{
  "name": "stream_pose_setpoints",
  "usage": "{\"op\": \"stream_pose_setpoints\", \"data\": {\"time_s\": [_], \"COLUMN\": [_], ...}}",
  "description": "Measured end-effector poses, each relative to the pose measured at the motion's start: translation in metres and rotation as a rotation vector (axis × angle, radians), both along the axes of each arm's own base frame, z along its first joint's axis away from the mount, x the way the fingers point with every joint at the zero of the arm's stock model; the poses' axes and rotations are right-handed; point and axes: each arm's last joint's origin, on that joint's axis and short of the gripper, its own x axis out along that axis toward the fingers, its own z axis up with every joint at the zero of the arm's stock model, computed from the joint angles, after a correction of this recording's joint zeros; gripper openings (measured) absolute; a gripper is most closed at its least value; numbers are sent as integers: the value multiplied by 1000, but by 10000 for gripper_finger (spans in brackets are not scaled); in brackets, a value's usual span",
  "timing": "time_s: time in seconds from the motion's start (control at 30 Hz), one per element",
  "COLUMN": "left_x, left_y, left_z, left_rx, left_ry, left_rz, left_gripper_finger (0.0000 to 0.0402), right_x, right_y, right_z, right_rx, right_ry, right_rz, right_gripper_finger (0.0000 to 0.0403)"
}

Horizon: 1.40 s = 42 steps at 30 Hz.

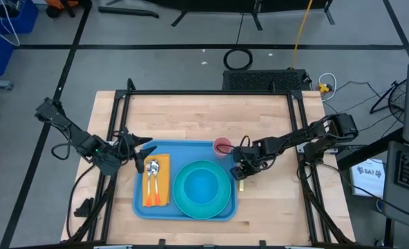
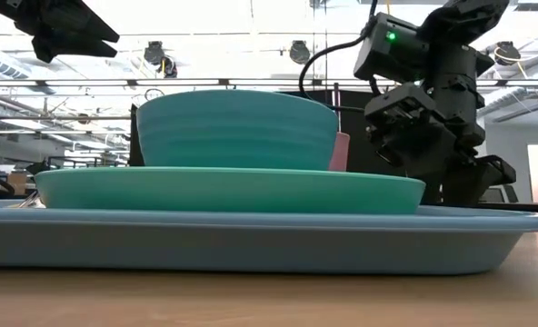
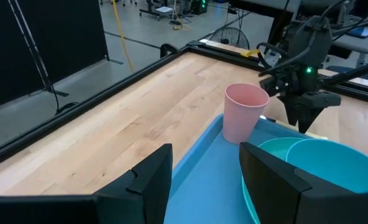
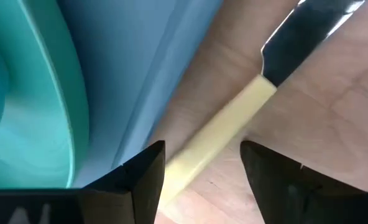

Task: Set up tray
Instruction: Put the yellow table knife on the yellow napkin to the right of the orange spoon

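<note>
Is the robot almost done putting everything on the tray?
Nearly. The blue tray already holds the plate with the bowl, the pink cup and a spoon on the napkin. The right gripper, open, is over the knife, which lies on the table beside the tray. The left gripper waits open.
</note>
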Motion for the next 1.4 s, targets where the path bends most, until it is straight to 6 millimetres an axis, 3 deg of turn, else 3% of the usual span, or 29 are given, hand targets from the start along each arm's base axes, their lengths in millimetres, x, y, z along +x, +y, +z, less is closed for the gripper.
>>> {"op": "stream_pose_setpoints", "data": {"time_s": [0.27,0.67,1.03,1.4], "left_x": [0,0,0,0], "left_y": [0,0,0,0], "left_z": [0,0,0,0], "left_rx": [2,-2,1,0], "left_ry": [0,-2,-1,-1], "left_rz": [0,1,0,0], "left_gripper_finger": [191,191,191,191], "right_x": [-6,-14,-19,-27], "right_y": [-1,-3,-4,8], "right_z": [-24,-24,-24,-28], "right_rx": [-86,-191,-228,-292], "right_ry": [107,193,238,238], "right_rz": [11,1,34,70], "right_gripper_finger": [210,206,132,87]}}
